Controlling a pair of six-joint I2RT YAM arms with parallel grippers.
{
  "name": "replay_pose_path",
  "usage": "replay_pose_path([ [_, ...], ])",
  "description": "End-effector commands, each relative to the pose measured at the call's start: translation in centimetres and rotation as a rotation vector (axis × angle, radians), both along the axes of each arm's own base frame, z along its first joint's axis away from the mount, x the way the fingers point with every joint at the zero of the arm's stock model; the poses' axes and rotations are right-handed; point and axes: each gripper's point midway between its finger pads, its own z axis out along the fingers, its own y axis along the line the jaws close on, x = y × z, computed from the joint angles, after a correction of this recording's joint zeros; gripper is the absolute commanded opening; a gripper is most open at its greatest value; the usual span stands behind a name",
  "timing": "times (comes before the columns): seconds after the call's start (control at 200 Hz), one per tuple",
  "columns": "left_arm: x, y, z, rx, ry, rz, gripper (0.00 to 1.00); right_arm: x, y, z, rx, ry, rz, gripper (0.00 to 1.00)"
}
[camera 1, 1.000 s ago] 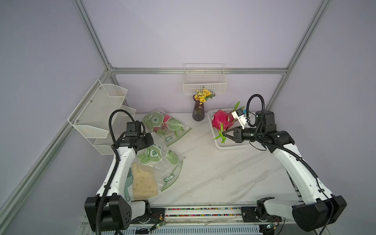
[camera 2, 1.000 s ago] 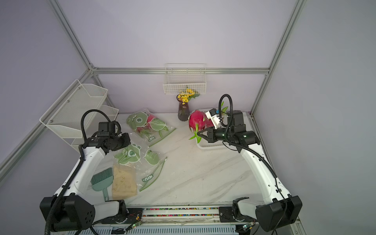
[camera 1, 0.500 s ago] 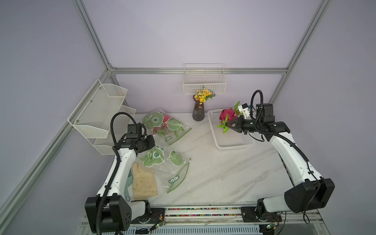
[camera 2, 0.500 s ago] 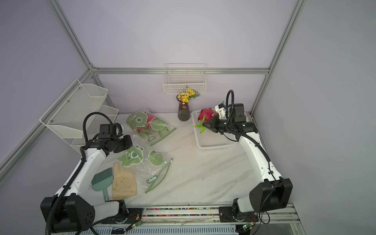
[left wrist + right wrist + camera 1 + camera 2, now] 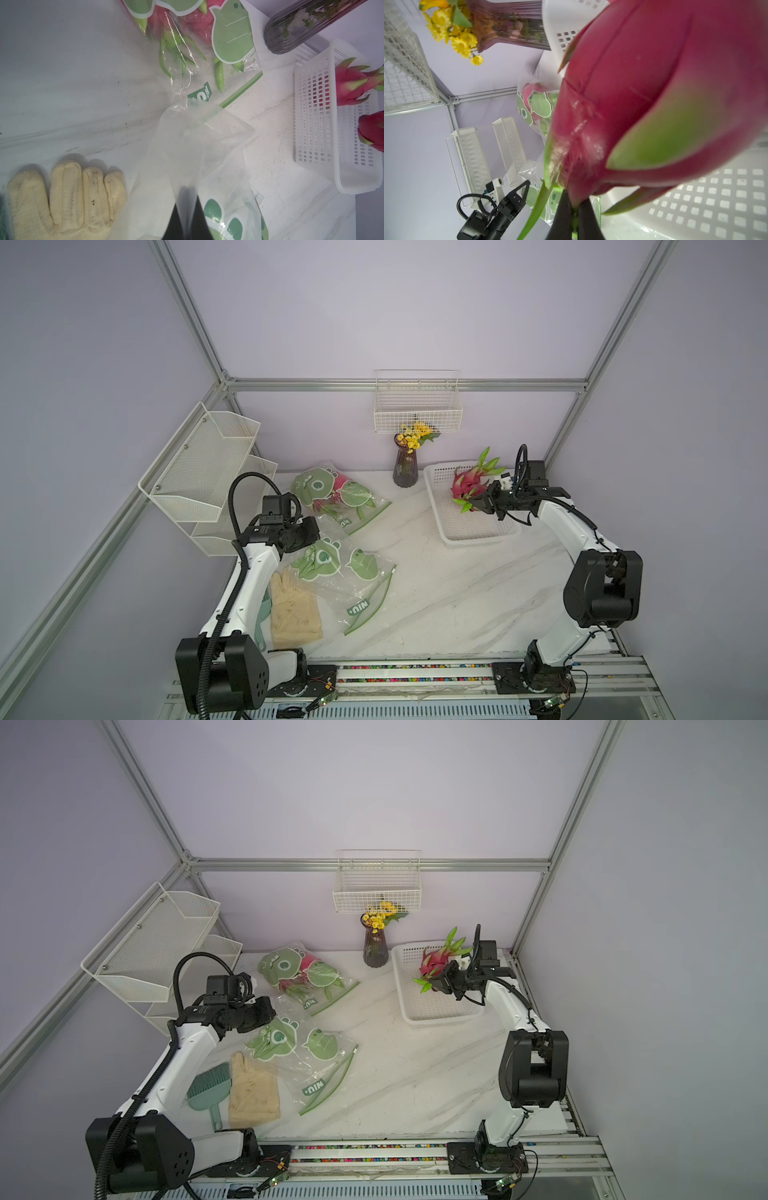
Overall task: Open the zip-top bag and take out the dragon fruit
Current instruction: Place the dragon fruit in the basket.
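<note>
As counted across the views, three fruits showed: one bagged fruit (image 5: 340, 483) inside the far bag (image 5: 372, 506), and two tray fruits (image 5: 353, 83) at the white tray (image 5: 465, 526). There were two bags, the near bag (image 5: 361, 593) lying in front of the far one. One vase (image 5: 405, 470), one glove (image 5: 293, 610), one brush (image 5: 210, 1088), one wall basket (image 5: 417, 414) and one two-tier rack (image 5: 208, 464) completed the count.

The table (image 5: 436, 593) was white and marbled, the walls (image 5: 374, 323) lilac, the frame (image 5: 407, 384) aluminium.

The right gripper (image 5: 574, 204) was clamped on a green tip of the held fruit (image 5: 643, 93), whose long axis ran aslant to the jaws. The bagged fruit lay back-to-front, tuft toward the robot. The left gripper (image 5: 188, 190) was pinched tight on the near bag's film.
</note>
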Motion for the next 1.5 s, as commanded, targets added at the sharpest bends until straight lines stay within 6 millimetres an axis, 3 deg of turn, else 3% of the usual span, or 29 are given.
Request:
replay_pose_path([
  [0.0, 0.6, -0.1, 0.9, -0.02, -0.045, 0.001, 0.0, 2.0, -0.2, -0.5, 0.038, -0.022, -0.027, 0.0],
  [0.345, 1.1, 0.1, 1.8, -0.033, -0.096, 0.038, 0.0, 4.0, -2.2, -4.8, -0.034, 0.035, -0.094, 0.0],
  [0.62, 2.0, -0.9, 2.8, -0.082, -0.144, 0.005, 0.0, 4.9, -2.4, -7.0, -0.035, 0.058, -0.103, 0.0],
  [0.8, 3.4, -3.9, 4.2, -0.096, -0.213, -0.137, 0.0, 5.3, -2.3, -7.6, -0.043, 0.048, -0.086, 0.18],
  [0.85, 4.0, -4.7, 4.5, -0.072, -0.226, -0.162, 0.0, 5.4, -2.3, -7.4, -0.05, 0.036, -0.081, 0.26],
  [1.045, 7.0, -9.4, 6.1, -0.01, -0.311, -0.272, 0.0, 5.3, -2.6, -5.5, -0.067, -0.021, -0.074, 0.39],
  [1.055, 7.5, -9.7, 5.3, -0.007, -0.295, -0.276, 0.0, 5.3, -2.7, -5.4, -0.067, -0.023, -0.075, 0.4],
  [1.115, 8.9, -11.2, 5.1, 0.009, -0.304, -0.298, 0.0, 5.1, -2.9, -4.5, -0.07, -0.044, -0.08, 0.43],
  [1.495, 19.3, -19.3, 3.7, 0.169, -0.436, -0.427, 0.0, 2.8, -3.9, 0.6, -0.108, -0.159, -0.102, 0.46],
])
